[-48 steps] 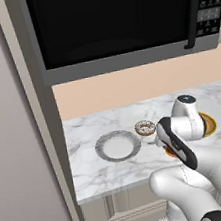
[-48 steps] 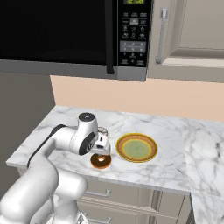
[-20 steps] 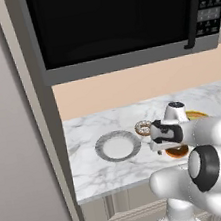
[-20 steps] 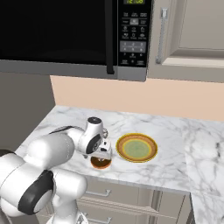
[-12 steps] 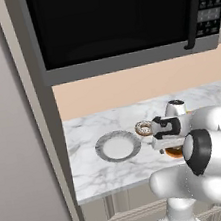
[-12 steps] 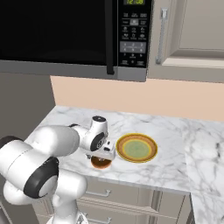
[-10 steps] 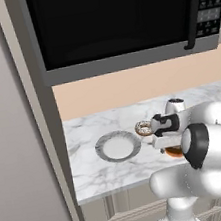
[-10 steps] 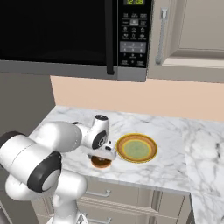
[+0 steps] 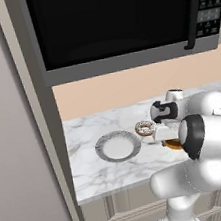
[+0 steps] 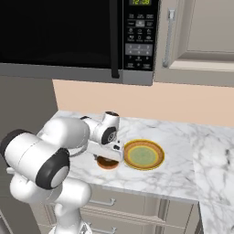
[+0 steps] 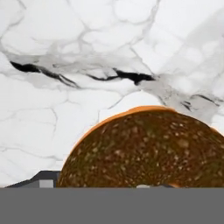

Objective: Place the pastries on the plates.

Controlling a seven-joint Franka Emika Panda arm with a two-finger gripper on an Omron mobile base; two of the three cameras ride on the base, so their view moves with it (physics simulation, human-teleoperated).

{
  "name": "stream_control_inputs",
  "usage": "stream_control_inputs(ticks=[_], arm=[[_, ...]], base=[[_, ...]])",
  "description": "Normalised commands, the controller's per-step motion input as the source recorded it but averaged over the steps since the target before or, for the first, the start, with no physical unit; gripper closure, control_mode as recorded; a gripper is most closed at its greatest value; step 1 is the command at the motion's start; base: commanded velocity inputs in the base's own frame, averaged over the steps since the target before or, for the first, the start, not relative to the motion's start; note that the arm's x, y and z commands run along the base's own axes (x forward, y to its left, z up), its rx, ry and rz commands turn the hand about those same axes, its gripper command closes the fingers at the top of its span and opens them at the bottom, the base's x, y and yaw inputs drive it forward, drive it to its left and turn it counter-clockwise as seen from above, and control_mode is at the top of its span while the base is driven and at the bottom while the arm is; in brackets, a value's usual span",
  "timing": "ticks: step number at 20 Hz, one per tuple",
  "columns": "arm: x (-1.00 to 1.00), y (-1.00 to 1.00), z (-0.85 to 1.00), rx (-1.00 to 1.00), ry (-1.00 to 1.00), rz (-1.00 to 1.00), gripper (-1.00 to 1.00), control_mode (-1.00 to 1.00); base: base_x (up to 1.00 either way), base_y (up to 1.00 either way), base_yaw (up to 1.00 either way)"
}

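Hand holding glazed doughnut just above white marble counter

Left base: grey-rimmed white round plate, white-iced sprinkled ring doughnut beside. Right base: brown-orange glazed ring doughnut beside yellow-orange round plate; hand above. Hand view: doughnut close; gripped.

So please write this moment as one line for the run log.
phase: lifting | jaws: holding brown-glazed doughnut just above counter | iced doughnut: on counter | grey plate, yellow plate: empty
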Motion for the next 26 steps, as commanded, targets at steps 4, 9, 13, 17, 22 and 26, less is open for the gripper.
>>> stream_control_inputs(ticks=[4,9,13,17,22,26], arm=[[-0.2,-0.01,0.68,0.0,-0.08,0.0,1.0,-1.0],[-0.01,-0.08,0.57,0.0,0.0,0.0,1.0,-1.0],[0.05,-0.32,0.08,0.0,0.0,0.0,1.0,-1.0],[0.19,-0.55,0.0,0.0,0.0,0.0,1.0,-1.0],[0.33,-0.59,0.0,0.0,0.0,0.0,1.0,-1.0],[0.4,-0.56,0.0,0.0,0.0,0.0,1.0,-1.0]], base=[[0.0,0.0,0.0],[0.0,0.0,0.0],[0.0,0.0,0.0],[0.0,0.0,0.0],[0.0,0.0,0.0],[0.0,0.0,0.0]])
